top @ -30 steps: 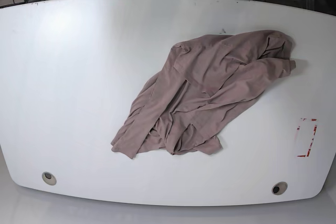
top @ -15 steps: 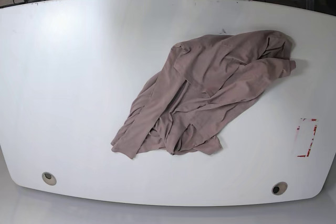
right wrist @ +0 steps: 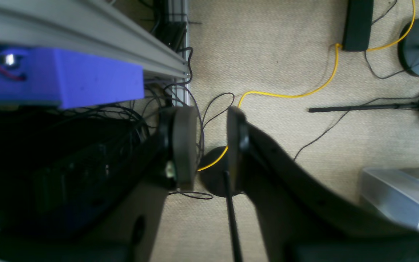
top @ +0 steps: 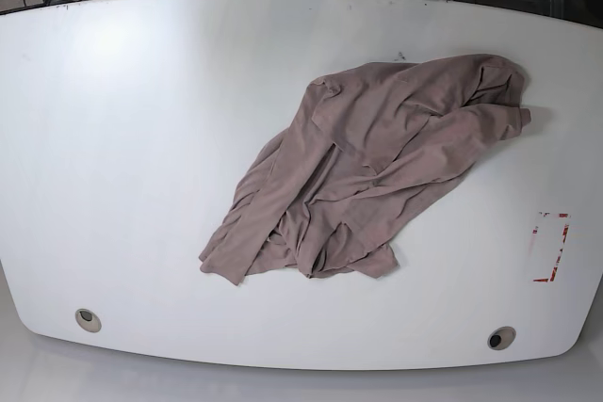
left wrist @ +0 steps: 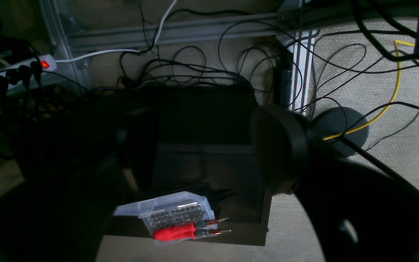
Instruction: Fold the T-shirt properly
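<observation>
1. I judge the fold hasn't begun: the T-shirt (top: 367, 162) lies crumpled in a loose heap on the white table (top: 132, 138), right of the table's middle in the base view. Neither arm shows in that view.
2. My left gripper (left wrist: 209, 145) is parked away from the table, looking down at floor cables; its jaws stand wide apart with nothing between them.
3. My right gripper (right wrist: 211, 142) also faces the carpet, its jaws set at a narrower gap and holding nothing. A yellow cable (right wrist: 289, 95) runs on the floor beyond its tips.
4. The shirt is in neither wrist view, so it is well apart from both grippers.
5. Next, I think both arms must come over the table and the shirt must be spread flat before any fold; picking out a hem or shoulder from this bunched cloth will need care.
6. Containers: below the left gripper sits a clear plastic case (left wrist: 173, 214) with bits and a red-handled screwdriver (left wrist: 184, 231) in it. Below and right of the right gripper is a clear bin (right wrist: 398, 194); its contents are unclear.
</observation>
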